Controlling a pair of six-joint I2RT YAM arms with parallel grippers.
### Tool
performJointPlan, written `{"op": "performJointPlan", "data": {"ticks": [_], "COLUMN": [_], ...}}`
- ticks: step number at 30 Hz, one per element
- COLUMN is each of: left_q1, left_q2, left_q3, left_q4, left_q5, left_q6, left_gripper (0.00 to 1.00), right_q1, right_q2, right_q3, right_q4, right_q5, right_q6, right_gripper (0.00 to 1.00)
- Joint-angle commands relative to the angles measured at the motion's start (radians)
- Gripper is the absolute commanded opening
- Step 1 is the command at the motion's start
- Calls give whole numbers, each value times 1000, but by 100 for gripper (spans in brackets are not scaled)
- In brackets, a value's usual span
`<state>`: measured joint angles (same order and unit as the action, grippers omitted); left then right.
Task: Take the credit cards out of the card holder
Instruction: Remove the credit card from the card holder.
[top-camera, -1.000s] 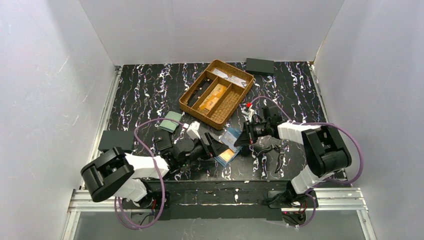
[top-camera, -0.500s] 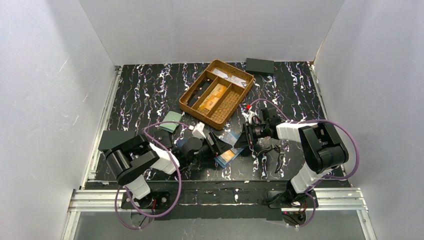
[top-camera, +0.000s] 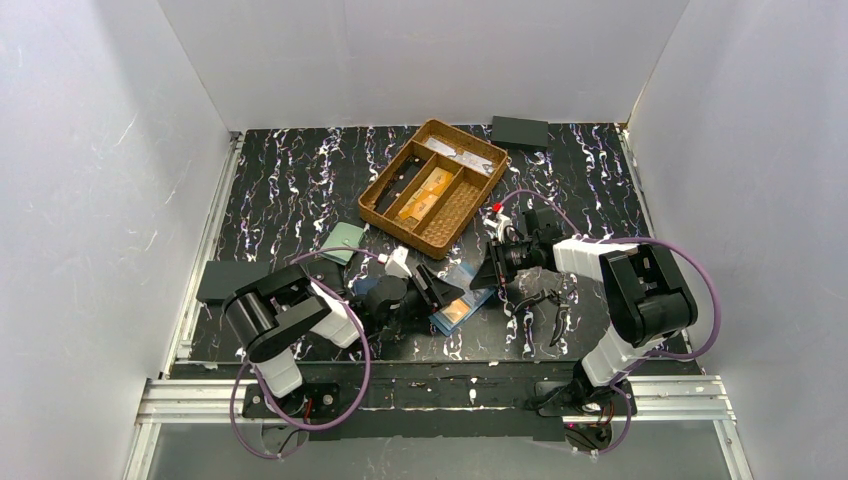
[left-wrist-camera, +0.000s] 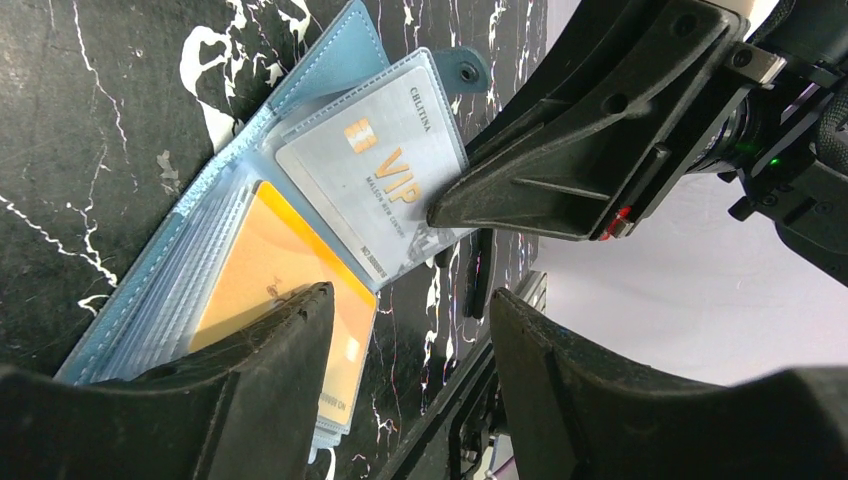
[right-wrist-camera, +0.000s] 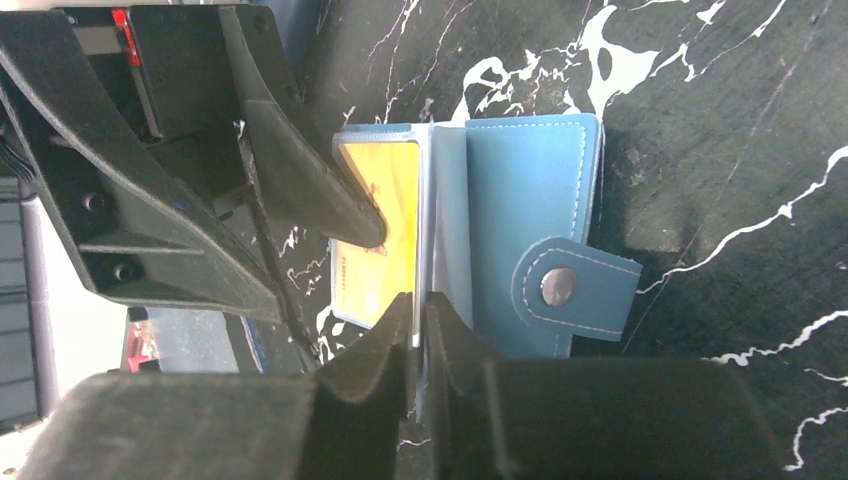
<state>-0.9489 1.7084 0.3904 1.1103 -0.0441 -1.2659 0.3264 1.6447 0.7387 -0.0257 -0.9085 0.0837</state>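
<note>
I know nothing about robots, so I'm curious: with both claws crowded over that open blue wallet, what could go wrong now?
1. The left gripper rests a finger on the orange card among clear sleeves; it may skid, or drag the whole card holder along.
2. The right gripper straddles only a thin sleeve edge, so the holder could slip free.
3. Both grippers sit close together and might bump.

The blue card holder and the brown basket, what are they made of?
The card holder looks like leather or faux leather: matte blue, stitched edges, metal-looking snap. The basket looks like woven wicker or similar: brown, with a visible weave.
</note>
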Motion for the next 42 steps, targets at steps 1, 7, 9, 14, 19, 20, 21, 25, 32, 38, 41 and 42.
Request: {"op": "performJointPlan", "data": {"ticks": [1,7,9,14,19,20,21,25,32,38,41,42], "left_q1": [-4,-4,-2,-2,-2,-1,-1,-1,-1,-1,-1,-2], "left_q2": [3,0,5,22,23,23,23,26,15,14,13,12], "left_q3": [7,-27,-44,-27,-5,-7,-9,-17,-36,-44,-42,-43], "left_q4": [-5,96,152,208,206,206,205,209,237,277,283,285], "left_q5": [-22,-11,-11,23,16,8,1,-20,-64,-89,-88,-88], "left_q6": [4,27,28,13,12,9,3,-25,-51,-59,-61,-61], "left_gripper": [57,57,58,58,58,58,58,57,52,44,35,34], "right_q1": [-9,-52,-75,-84,-84,-84,-84,-80,-55,-38,-38,-38], "right_q2": [0,6,-2,0,16,17,15,9,-5,-7,0,2], "right_q3": [38,-8,-41,-78,-80,-78,-80,-84,-71,-62,-58,-56], "right_q4": [-25,87,173,313,344,349,355,376,377,373,365,359], "right_q5": [2,-142,-188,-259,-311,-319,-324,-339,-377,-393,-395,-393], "right_q6": [-28,112,204,353,406,413,420,447,460,459,455,450], "right_gripper": [10,1,1,1,1,1,1,1,1,1,1,1]}}
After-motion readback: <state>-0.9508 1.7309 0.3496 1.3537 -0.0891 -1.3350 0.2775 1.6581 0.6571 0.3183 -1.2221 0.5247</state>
